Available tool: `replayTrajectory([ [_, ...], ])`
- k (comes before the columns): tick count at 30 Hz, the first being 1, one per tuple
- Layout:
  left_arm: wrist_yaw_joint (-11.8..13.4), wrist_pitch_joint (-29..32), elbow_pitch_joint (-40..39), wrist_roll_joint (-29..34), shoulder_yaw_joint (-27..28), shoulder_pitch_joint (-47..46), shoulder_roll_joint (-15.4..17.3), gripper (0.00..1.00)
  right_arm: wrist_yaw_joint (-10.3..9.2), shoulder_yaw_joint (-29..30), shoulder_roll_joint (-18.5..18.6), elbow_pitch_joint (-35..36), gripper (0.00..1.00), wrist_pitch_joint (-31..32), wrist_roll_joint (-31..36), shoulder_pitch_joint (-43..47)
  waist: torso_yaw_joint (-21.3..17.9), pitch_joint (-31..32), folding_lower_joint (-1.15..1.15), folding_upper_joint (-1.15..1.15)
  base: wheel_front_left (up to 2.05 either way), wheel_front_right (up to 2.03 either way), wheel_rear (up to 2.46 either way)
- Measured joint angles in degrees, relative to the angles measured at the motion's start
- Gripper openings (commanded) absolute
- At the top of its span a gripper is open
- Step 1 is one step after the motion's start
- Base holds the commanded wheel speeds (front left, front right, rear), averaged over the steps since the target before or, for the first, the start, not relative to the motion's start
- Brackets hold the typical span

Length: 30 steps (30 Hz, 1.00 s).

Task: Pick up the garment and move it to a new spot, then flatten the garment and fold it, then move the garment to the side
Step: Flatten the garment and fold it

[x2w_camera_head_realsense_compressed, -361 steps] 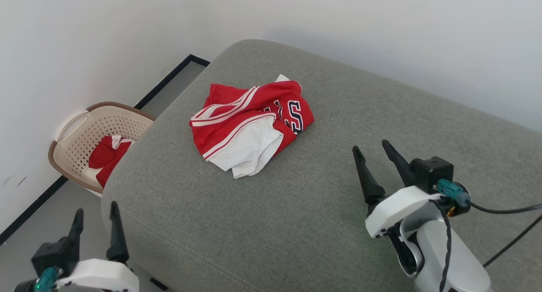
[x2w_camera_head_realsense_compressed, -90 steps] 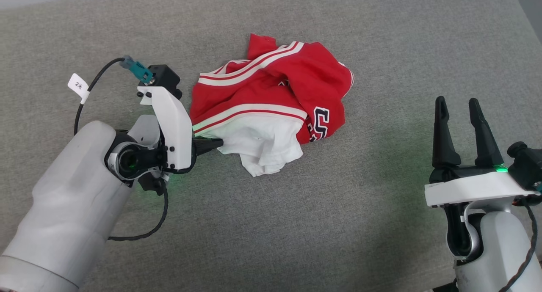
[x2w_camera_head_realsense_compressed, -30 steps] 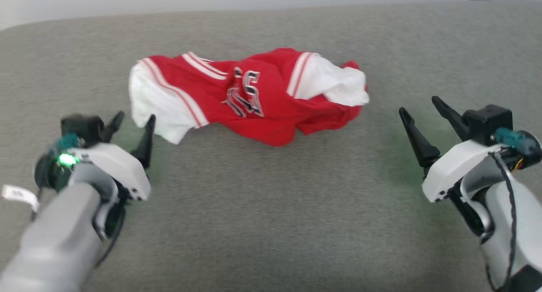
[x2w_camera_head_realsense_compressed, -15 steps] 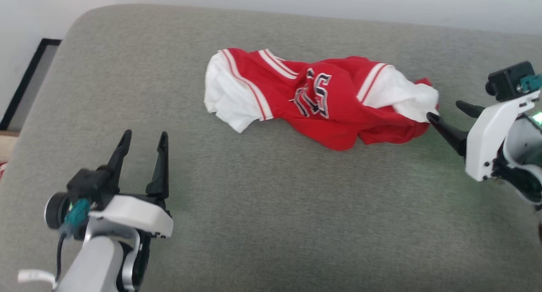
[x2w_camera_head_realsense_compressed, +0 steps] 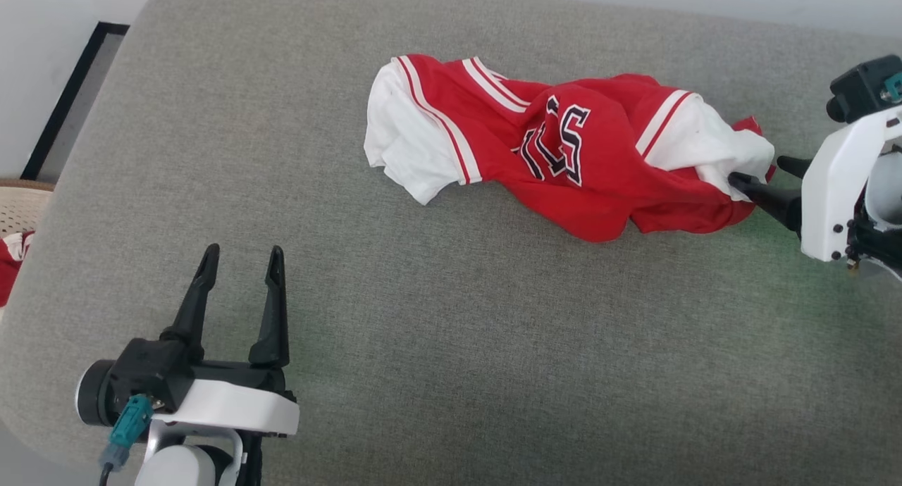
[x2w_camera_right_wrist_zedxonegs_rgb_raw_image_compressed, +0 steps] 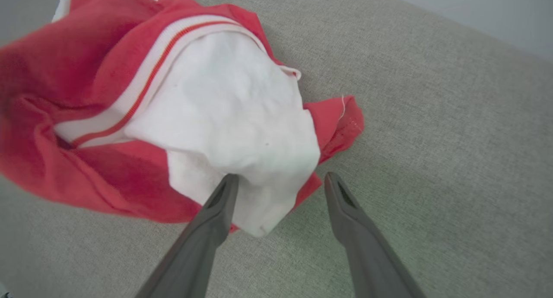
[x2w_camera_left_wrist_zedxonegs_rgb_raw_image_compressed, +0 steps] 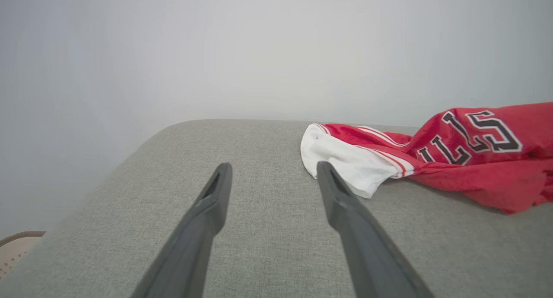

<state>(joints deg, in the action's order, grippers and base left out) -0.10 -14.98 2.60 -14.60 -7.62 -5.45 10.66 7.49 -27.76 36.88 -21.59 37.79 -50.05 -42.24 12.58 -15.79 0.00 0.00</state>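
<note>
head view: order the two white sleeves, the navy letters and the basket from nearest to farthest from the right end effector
From the right end effector:
1. Right white sleeve of the garment, at its fingertips.
2. Navy letters, mid-chest.
3. Left white sleeve, the far end.
4. Basket, far left edge.

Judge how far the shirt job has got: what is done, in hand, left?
Done: the shirt, heaped earlier, lies drawn out but rumpled. In hand: the open right pincer straddles its white sleeve end; the open left pincer hangs apart. Left: flattening, folding, moving aside.
</note>
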Motion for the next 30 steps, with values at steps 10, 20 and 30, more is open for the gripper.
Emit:
replayTrajectory([
  [10, -4.01, 0.00, 0.58, 3.83, 3.66, 0.00, -3.97, 1.00, 0.00, -3.09, 0.56, 0.89, 1.00, 0.87, -2.94, -2.60, -0.49, -1.49, 0.00, 0.00, 0.00, 0.00, 0.00],
  [20, -6.04, 0.00, 1.76, 5.02, 5.73, -0.62, -6.22, 1.00, 0.00, -5.80, 1.43, 1.86, 0.14, -2.08, -5.58, -4.19, -0.33, -2.38, 0.00, 0.00, 0.00, 0.00, 0.00],
  [30, -6.92, 0.00, 2.50, 5.57, 7.86, -0.75, -6.86, 1.00, 0.01, -4.76, 3.57, 1.25, 0.00, -8.39, -6.46, -4.93, -1.81, -2.04, 0.00, 0.00, 0.00, 0.00, 0.00],
])
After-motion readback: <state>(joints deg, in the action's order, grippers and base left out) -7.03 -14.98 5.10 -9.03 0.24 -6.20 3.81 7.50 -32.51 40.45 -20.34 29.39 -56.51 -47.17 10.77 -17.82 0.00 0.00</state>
